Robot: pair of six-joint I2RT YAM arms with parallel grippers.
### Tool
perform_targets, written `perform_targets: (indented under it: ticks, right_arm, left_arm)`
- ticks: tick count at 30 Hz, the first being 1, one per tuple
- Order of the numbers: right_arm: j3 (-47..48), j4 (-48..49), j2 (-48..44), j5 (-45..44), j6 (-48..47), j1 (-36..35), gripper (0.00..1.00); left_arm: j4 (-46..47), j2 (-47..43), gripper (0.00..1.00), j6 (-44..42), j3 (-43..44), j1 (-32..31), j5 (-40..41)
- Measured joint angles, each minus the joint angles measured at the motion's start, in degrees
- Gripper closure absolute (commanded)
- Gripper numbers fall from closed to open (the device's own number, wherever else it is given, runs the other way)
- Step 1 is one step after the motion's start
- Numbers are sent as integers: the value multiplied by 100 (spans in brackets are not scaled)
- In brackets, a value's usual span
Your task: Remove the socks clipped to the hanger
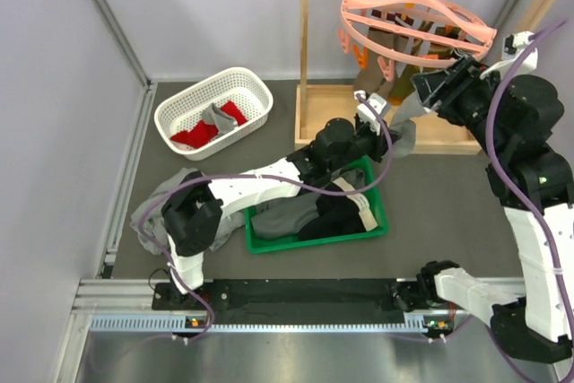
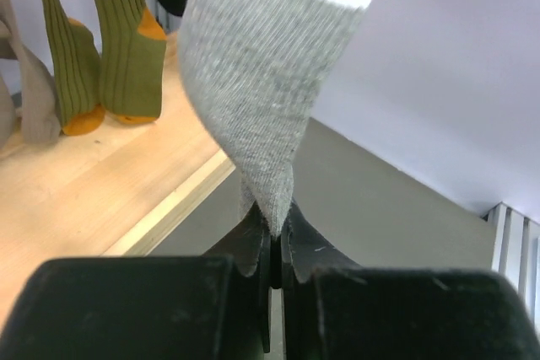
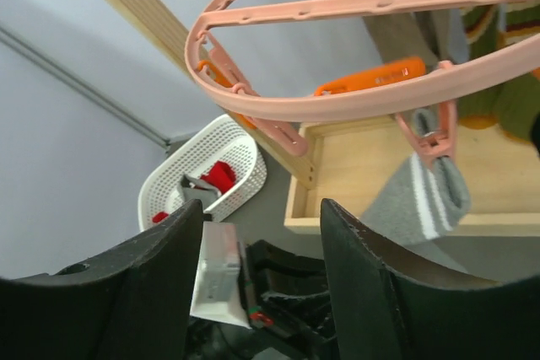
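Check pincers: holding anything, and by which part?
Left pincer grips the grey sock by its middle. Right pincer is open, holding nothing.

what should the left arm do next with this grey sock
Probably pull gently down and away: the left gripper is shut on the grey sock at its middle, while a pink clip on the hanger holds its cuff.

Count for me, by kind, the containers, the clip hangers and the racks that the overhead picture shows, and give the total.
Containers: 2, the white basket and the green tray
Clip hangers: 1, the pink hanger
Racks: 1, the wooden rack
Total: 4
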State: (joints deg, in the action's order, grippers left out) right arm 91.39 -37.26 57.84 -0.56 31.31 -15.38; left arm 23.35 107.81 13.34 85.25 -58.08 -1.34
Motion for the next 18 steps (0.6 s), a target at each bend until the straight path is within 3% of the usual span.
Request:
perform_targets:
  ticks: [9, 18]
  right_arm:
    - [713, -826, 125, -798, -608, 0, 41]
    - [645, -881, 278, -1150, -1335, -2, 36]
  left_arm:
    - [-22, -385, 100, -122, -317, -256, 323]
    - [-63, -695, 100, -131, -590, -337, 372]
